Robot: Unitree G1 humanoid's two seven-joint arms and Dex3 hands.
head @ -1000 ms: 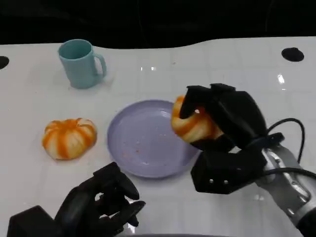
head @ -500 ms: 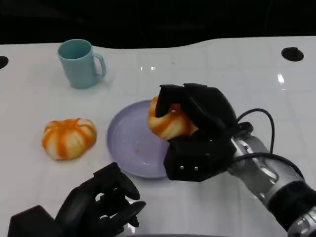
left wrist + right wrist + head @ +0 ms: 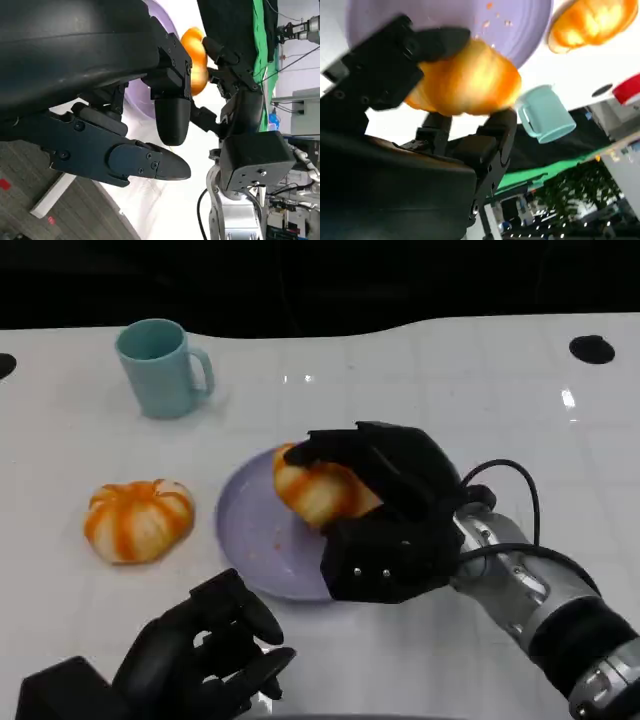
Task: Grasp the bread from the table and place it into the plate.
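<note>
My right hand (image 3: 400, 510) grips the bread (image 3: 315, 490), an orange bun with pale stripes, and holds it just above the right half of the lilac plate (image 3: 255, 530). In the right wrist view the bread (image 3: 465, 80) sits between black fingers (image 3: 380, 70), with the plate (image 3: 470, 20) right behind it. My left hand (image 3: 205, 650) hovers at the near left edge of the table, holding nothing, fingers loosely apart. The left wrist view looks past its fingers (image 3: 170, 117) to the bread (image 3: 196, 62) in my right hand (image 3: 240, 90) over the plate (image 3: 137, 97).
A second orange striped bun (image 3: 140, 520) lies on the white table left of the plate. A teal mug (image 3: 162, 368) stands at the far left. There is a black hole (image 3: 592, 350) in the tabletop at the far right.
My right hand has carried the bread leftward, from the plate's right rim to over the plate's inside. The left hand has stayed put.
</note>
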